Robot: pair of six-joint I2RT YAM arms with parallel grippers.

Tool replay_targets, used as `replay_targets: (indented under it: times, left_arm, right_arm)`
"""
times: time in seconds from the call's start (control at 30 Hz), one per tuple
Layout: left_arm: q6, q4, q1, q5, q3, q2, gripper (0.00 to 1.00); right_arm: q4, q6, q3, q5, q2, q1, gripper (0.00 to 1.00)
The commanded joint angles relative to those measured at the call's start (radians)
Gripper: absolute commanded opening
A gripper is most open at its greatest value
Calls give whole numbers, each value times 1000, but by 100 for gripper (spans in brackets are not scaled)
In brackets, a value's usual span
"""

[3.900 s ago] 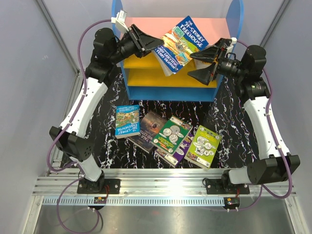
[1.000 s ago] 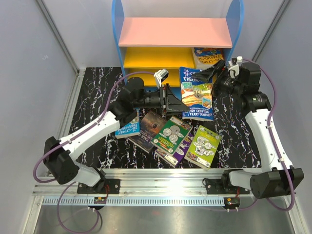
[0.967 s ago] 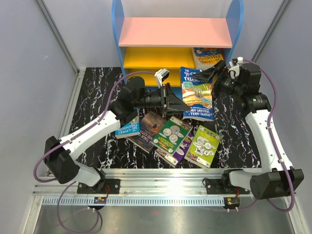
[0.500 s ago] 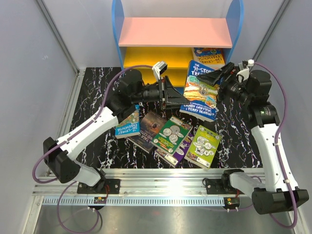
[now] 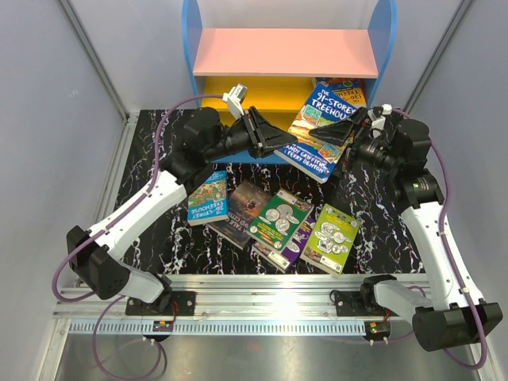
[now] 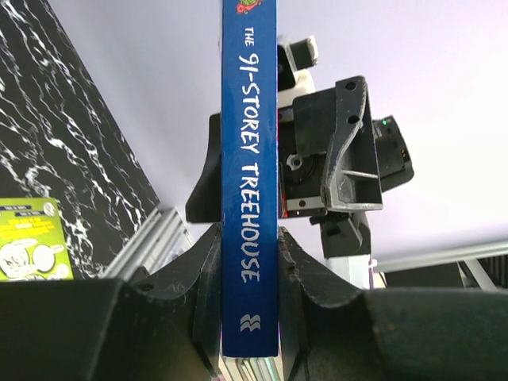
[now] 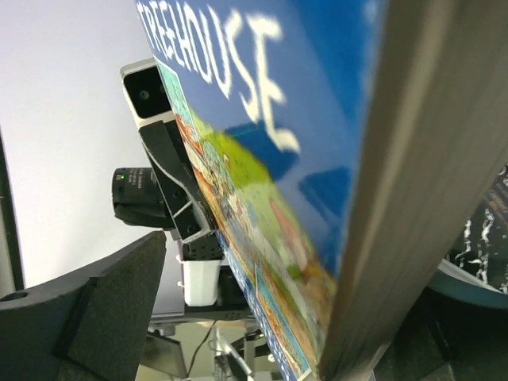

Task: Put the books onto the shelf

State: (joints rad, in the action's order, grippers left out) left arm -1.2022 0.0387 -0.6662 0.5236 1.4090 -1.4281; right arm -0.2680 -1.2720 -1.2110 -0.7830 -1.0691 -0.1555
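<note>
Left tool (image 5: 287, 144) gripping 1 book (image 5: 327, 117)

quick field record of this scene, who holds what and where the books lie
held book: 91-Storey Treehouse, tilted in the air in front of the shelf
left fingers: clamped on its spine
right fingers: open at the book's other edge, one clear of the cover
on table: blue Treehouse book, dark brown book, green coin book, lime coin book, all flat
</note>
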Motion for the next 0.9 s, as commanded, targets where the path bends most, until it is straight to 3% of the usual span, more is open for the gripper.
replay_targets:
  times: [0.0,0.33,0.57,0.87]
  left_arm:
    - [38,83,8,-86,67,26,0]
    - [39,-37,10,-247,131,20,0]
    - [30,-106,7,-304,145,3,0]
    - [24,-102,-3,-297,134,-5,0]
  right_arm:
    - [176,-113,13,-85,24,-13,100]
    - [197,-200,108,40,126,-12,99]
    - [239,-280,234,145,258,-12,87]
    - [233,-244,157,137,186,-15,85]
